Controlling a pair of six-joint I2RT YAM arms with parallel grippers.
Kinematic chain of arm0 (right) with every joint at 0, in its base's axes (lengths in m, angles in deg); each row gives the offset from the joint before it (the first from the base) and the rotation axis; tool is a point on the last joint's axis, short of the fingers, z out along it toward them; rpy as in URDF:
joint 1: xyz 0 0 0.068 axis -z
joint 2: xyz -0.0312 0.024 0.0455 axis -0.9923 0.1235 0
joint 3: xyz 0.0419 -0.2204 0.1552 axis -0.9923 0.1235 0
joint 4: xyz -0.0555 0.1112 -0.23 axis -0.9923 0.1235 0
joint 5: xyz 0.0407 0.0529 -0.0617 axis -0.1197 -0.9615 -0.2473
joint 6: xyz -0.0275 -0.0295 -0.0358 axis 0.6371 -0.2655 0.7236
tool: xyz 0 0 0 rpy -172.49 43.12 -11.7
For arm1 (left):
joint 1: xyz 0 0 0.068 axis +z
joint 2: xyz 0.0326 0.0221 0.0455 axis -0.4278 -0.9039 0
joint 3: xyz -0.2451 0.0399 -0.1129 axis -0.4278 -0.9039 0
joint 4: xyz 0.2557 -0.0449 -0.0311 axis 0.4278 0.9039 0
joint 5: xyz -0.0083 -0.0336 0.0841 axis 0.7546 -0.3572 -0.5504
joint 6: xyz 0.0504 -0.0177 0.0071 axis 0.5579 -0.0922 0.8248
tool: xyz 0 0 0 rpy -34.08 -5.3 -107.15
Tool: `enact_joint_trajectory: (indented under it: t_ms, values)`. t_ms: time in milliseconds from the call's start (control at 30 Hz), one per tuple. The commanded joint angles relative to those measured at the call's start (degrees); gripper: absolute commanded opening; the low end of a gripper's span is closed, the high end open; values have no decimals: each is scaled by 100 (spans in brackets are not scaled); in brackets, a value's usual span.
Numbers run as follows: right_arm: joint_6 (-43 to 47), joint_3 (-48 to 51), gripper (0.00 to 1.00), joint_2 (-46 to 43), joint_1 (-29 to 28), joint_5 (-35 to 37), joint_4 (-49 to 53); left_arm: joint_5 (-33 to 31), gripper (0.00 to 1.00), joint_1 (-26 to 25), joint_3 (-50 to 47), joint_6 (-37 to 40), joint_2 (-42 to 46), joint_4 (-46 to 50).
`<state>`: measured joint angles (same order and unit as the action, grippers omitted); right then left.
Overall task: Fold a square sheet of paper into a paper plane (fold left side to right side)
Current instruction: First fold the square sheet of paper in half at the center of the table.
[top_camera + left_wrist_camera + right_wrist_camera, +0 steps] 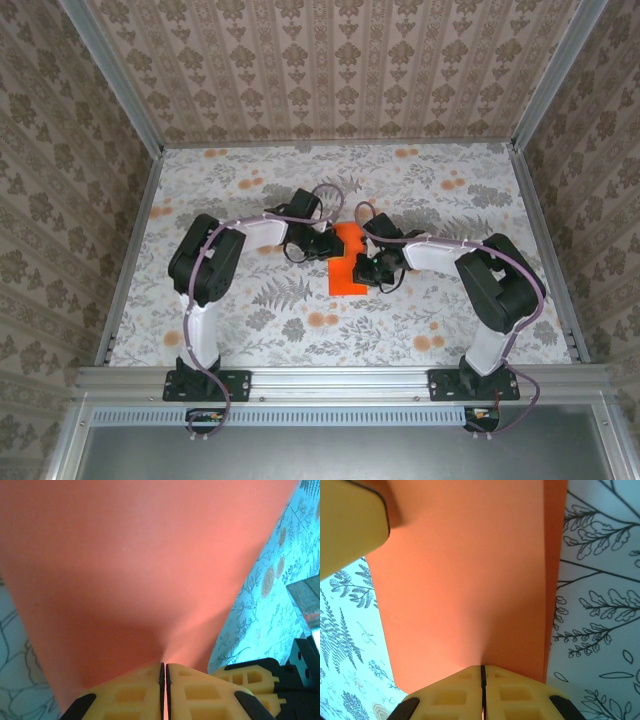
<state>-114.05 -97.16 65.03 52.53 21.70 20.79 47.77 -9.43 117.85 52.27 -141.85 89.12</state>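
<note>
**A:** Left gripper (164,674) first: how do its jaws stand?

**B:** Pressed together. The two yellow pads meet, with bright orange paper pinched between them. From the left wrist camera, the square sheet of paper (145,570) fans out from that pinch toward 12 o'clock.

**A:** And the right gripper (482,676)?

**B:** Much the same, its jaws are closed on an edge of the sheet. In its own wrist view the paper runs up toward 12 o'clock, and a narrow second layer shows along the 3 o'clock edge. Another yellow finger (347,525) sits at 10 o'clock, over the paper's corner.

**A:** Where is the sheet on the table?

**B:** From overhead it is near the middle of the flower-printed table (430,320), a tall, narrow orange shape. The left gripper is at its 10 o'clock side and the right gripper at its 4 o'clock side. They face each other across it.

**A:** Is it lying flat or lifted?

**B:** I cannot tell from overhead, because the arms cover its edges.
</note>
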Motion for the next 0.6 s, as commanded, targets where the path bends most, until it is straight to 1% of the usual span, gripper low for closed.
enact_joint_trajectory:
  t_ms: [0, 267, 333, 567]
  values:
    - [163, 63, 8, 315, 14, 564, 562, 46, 12, 55, 157, 99, -222, -15]
    - [271, 72, 8, 337, 51, 671, 745, -157, 10, 170, 171, 152, -318, -42]
    - [308, 73, 8, 338, 57, 680, 805, -352, 9, 198, 141, 154, -326, -125]
    - [379, 151, 7, 323, 96, 672, 878, -515, 8, 309, 26, 100, -336, -431]
